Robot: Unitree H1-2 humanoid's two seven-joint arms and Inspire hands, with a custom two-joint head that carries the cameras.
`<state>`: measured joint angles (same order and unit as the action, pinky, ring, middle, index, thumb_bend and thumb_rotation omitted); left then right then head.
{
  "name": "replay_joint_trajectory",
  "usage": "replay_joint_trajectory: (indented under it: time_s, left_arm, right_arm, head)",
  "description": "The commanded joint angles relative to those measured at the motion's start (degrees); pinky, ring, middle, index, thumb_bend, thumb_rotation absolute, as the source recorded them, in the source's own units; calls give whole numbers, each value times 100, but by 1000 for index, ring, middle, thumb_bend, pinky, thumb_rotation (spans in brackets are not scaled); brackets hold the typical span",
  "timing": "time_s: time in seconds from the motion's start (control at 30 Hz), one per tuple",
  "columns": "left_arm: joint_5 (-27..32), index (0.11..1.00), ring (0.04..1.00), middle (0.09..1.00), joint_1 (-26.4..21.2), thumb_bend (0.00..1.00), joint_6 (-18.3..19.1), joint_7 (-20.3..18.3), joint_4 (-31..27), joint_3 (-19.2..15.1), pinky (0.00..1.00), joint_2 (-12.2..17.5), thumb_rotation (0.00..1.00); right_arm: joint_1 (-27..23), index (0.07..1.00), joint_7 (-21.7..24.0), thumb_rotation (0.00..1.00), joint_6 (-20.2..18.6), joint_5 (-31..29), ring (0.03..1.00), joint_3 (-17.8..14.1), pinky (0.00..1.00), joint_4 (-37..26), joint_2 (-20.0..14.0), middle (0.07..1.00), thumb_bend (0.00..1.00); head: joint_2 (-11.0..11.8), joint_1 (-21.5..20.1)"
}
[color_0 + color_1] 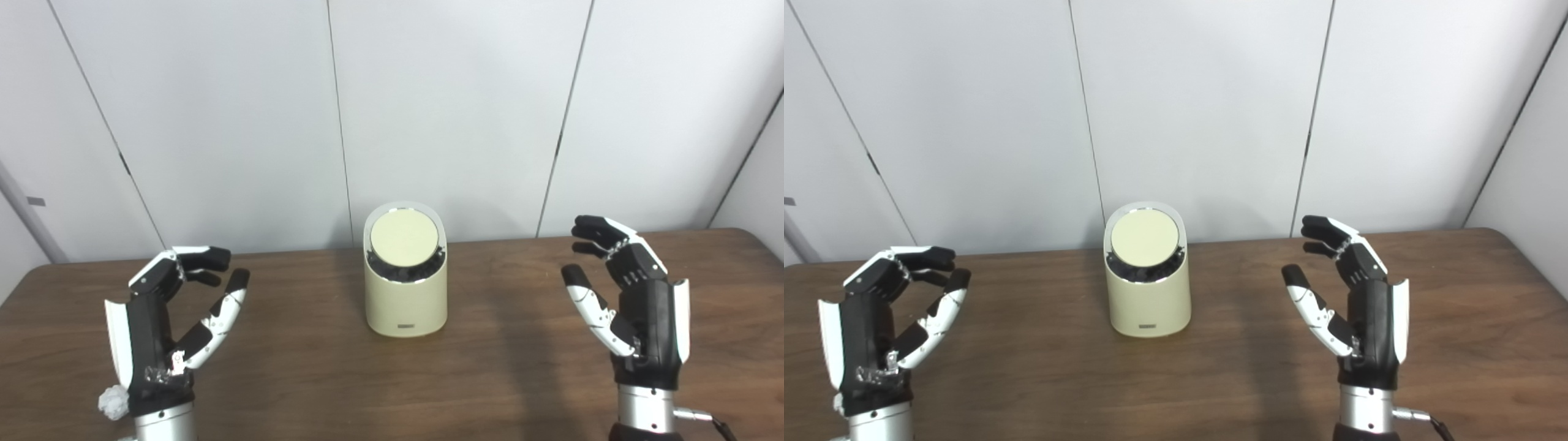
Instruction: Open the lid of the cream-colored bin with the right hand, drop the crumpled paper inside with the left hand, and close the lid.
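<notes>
White wall panels behind brown wooden table (490, 380). Cream-colored bin (405, 300) mid-table, upright, round lid (404, 237) closed, tilted toward camera. Left hand (165, 324) and right hand (631, 306) raised either side, fingers spread, empty. Crumpled paper (113, 402) beside left wrist.

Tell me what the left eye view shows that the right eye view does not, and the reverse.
The left eye view shows more of the crumpled paper, lying on the table beside the left wrist. The right eye view shows nothing of note that the left lacks. Both share the cream-colored bin with its lid shut, the left hand and the right hand, both open and holding nothing.
</notes>
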<state>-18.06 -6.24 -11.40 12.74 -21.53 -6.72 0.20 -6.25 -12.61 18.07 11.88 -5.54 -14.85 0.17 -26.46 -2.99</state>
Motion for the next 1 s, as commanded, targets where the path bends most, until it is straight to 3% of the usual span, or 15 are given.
replay_joint_trajectory:
  time_s: [0.0, 0.43, 0.57, 0.73, 0.97]
  left_arm:
    - [-48, 490, 529, 561, -139, 477, -112, 19, -57, -3, 436, 40, 72]
    - [7, 490, 534, 564, -166, 477, -88, -12, -34, 40, 441, 10, 71]
    - [-3, 490, 538, 568, -173, 478, -58, -47, -18, 101, 441, 1, 72]
    - [-114, 492, 556, 589, -151, 479, 111, -164, -40, 174, 457, 67, 75]
    - [-236, 493, 564, 597, -197, 481, 163, -231, 16, 255, 459, 68, 74]
  right_arm:
    - [-106, 681, 7, 356, 191, -18, 709, -13, 639, -66, -27, 723, 300]
    - [-133, 679, 15, 333, 184, -41, 711, -41, 644, 31, -61, 723, 289]
    - [-118, 716, 257, 395, -93, -39, 751, 53, 695, -30, -216, 749, 324]
    - [-167, 756, 422, 551, -597, 136, 784, 133, 736, -188, -278, 778, 548]
    - [-748, 831, 957, 703, -1982, 787, 855, 453, 783, -586, -482, 850, 813]
  head:
    - [-12, -4]
    - [12, 17]
    - [0, 56]
    - [-3, 32]
    - [1, 16]
